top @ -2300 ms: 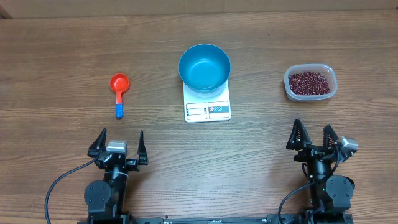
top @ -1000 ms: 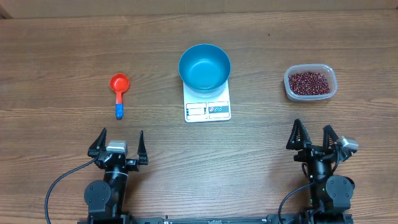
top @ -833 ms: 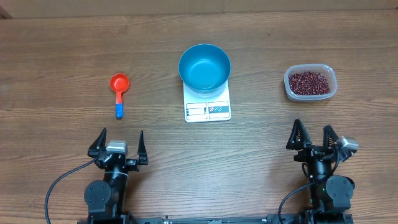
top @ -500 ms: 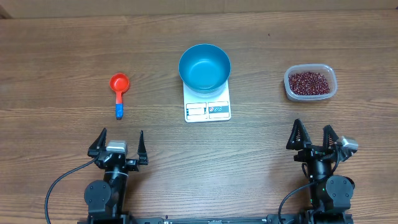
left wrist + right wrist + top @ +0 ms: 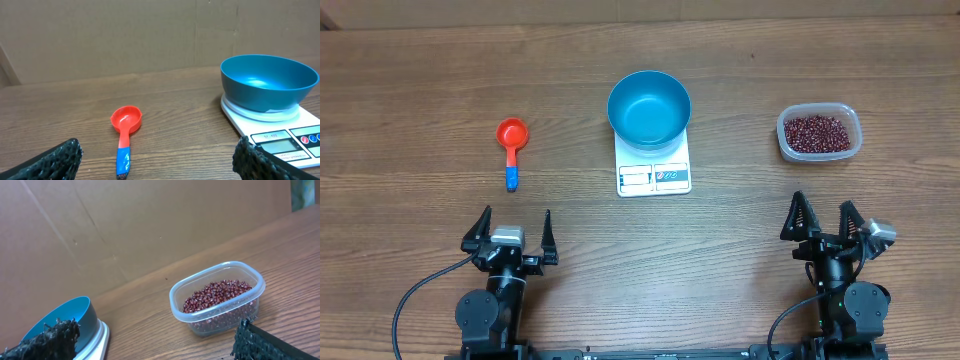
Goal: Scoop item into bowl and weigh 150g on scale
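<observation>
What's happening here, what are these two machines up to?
Nothing is being handled yet. The left gripper and right gripper sit open and empty at the near edge of the table. In the middle, an empty blue bowl sits on the white scale. A red scoop lies ahead of the left gripper, and a clear tub of beans ahead of the right.

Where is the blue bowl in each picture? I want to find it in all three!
Overhead: the blue bowl is at the top middle, sitting on the white scale.
Left wrist: the blue bowl is at the far right, on the scale.
Right wrist: only part of the blue bowl shows, in the bottom left corner.
Shared landmark: the white scale under the bowl, seen in all three views.
</observation>
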`<move>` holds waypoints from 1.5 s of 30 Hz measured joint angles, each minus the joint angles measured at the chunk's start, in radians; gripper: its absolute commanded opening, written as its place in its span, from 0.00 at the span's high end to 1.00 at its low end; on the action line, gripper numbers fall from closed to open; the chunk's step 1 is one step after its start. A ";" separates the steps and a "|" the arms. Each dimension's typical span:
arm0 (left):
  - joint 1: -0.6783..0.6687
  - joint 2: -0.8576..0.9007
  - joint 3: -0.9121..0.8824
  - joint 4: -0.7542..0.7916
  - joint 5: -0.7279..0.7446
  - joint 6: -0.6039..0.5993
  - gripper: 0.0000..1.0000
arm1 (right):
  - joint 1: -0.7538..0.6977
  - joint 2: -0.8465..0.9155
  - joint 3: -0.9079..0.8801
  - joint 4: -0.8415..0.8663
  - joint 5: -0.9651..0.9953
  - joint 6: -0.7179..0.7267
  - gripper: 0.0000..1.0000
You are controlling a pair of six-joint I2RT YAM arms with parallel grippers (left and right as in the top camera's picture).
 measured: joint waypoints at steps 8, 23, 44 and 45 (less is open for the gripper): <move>0.000 0.000 0.000 0.000 0.000 0.000 0.01 | 0.000 0.000 0.000 0.000 0.000 0.000 0.00; 0.000 0.000 0.000 0.000 0.000 0.000 0.00 | 0.000 0.000 0.000 0.000 0.000 0.000 0.00; 0.000 0.000 -0.001 0.014 -0.023 0.000 0.00 | 0.000 0.000 0.000 0.000 0.000 0.000 0.00; 0.000 0.000 -0.001 0.016 -0.023 0.000 0.00 | 0.000 0.000 0.000 0.000 0.000 0.000 0.00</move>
